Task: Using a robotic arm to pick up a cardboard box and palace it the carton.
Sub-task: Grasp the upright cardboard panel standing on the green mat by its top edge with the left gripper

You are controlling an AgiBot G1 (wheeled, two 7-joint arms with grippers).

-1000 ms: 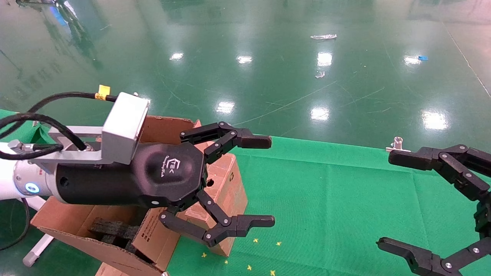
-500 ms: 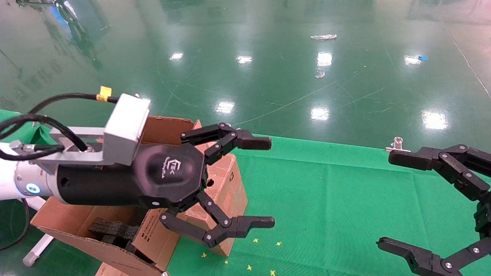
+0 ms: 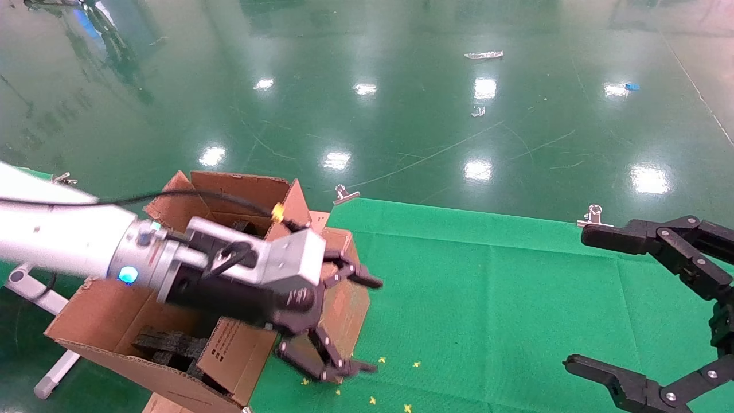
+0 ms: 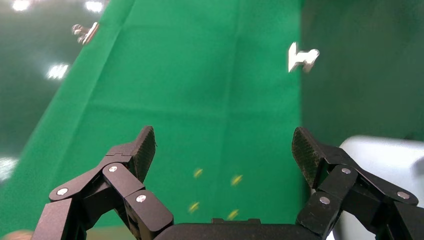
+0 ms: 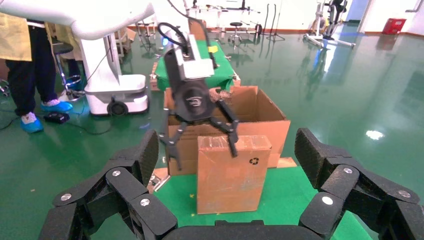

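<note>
Green cloth covers your worktop, smooth and matte, clipped down with small metal binder clips along its far edge, with tiny yellow specks scattered on it near you. Nearest on your right, the right hand hangs parked over the cloth, its black ribbed fingers spread wide and holding nothing. On your left, the robotic arm, white-sleeved with a silver camera block and black cables, reaches over the cardboard box; its left hand is released, fingers splayed wide, gripping nothing. The right wrist view shows that box standing upright on the cloth, reddish-brown, scuffed, with a recycling symbol on its face. Just behind and beside it sits the carton, plain brown corrugated board with raised flaps, printed text on one flap and dark foam pieces inside. Beyond lies glossy green floor with lamp reflections and bits of litter.
</note>
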